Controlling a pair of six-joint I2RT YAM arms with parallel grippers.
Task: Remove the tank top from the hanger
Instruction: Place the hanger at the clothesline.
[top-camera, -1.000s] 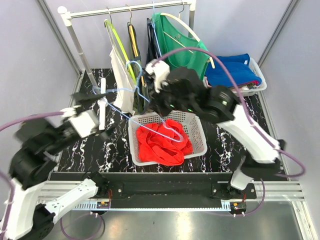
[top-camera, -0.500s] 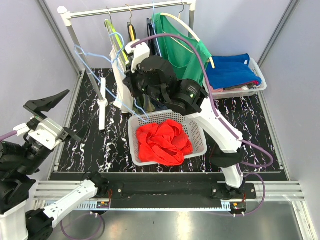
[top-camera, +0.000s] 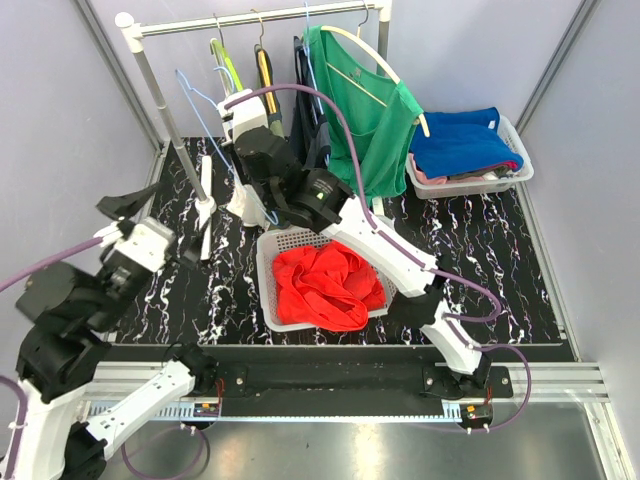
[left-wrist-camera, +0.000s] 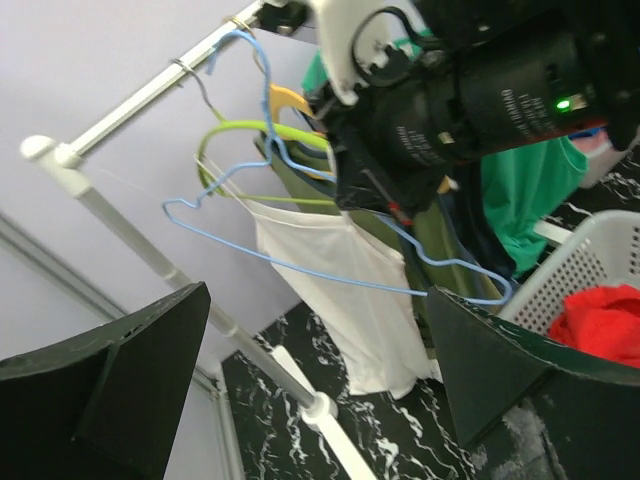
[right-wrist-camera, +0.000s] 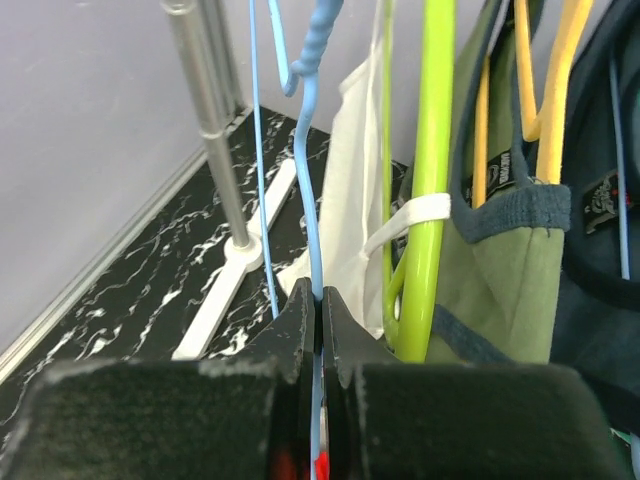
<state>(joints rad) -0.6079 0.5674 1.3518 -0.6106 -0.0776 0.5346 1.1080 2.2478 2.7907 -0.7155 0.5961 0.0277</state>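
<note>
- Two shifts overhead: the right gripper (top-camera: 232, 118), clamped on the bare blue hanger (top-camera: 200, 90), has moved level toward the rail (top-camera: 260, 18); the left gripper (top-camera: 160, 222) has swung inward; the red tank top (top-camera: 325, 285) lies unmoved in the white basket (top-camera: 400, 280).
- Left wrist: jaws spread wide, empty; hanger ahead.
- Right wrist: jaws pinched on the hanger wire.
</note>
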